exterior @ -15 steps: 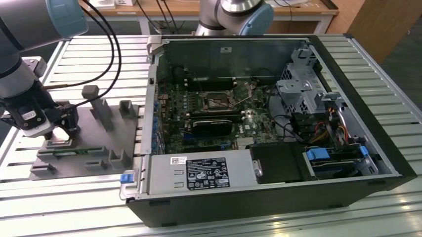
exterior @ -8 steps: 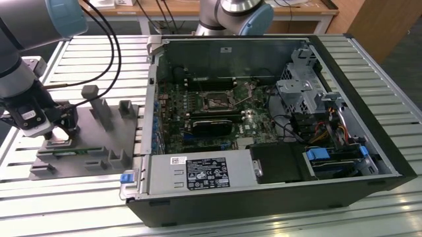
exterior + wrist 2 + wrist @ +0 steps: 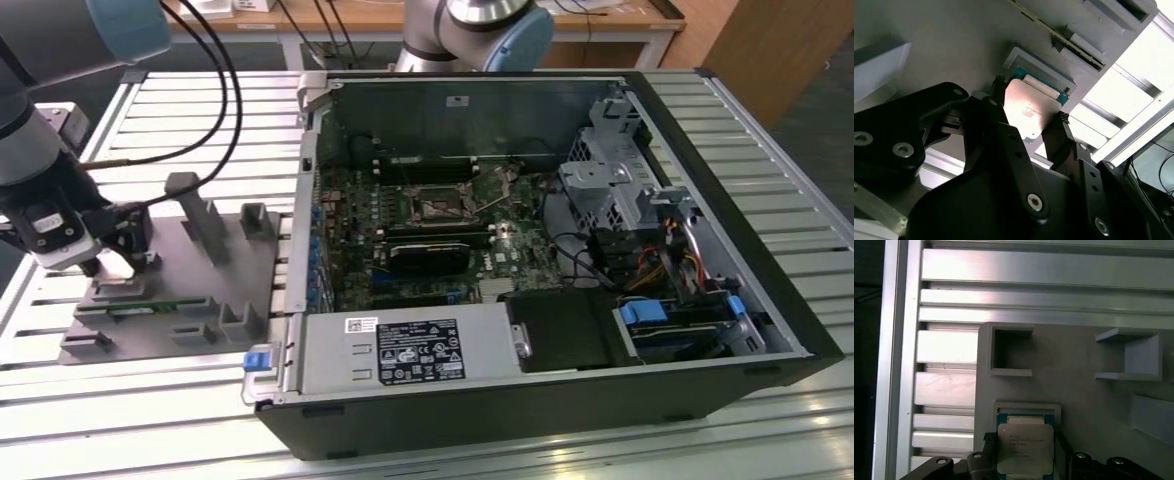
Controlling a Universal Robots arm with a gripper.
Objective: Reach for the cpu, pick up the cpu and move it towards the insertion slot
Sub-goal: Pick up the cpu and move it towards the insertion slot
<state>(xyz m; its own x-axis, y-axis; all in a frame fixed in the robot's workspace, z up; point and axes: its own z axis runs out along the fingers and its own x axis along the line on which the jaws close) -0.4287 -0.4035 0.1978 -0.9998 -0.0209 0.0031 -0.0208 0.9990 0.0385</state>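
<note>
Cpu [image 3: 1030, 111] is between the jaws, which are clenched on its opposite edges. It's over its pocket [image 3: 1026, 407] in the grey fixture plate [image 3: 200, 300], at the exterior view's left; can't tell if it's lifted clear. Gripper [image 3: 114, 262] is low over that plate. Insertion slot [image 3: 438, 203] is well apart, inside the open computer case [image 3: 534, 400] on the slatted counter [image 3: 801, 150].

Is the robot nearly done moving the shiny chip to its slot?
Not nearly. Reaching looks done: the gripper sits over the grey fixture plate. In hand: its fingers press both edges of the cpu, which seems barely raised off its holder. Left: the whole trip to the insertion slot inside the computer case.
</note>
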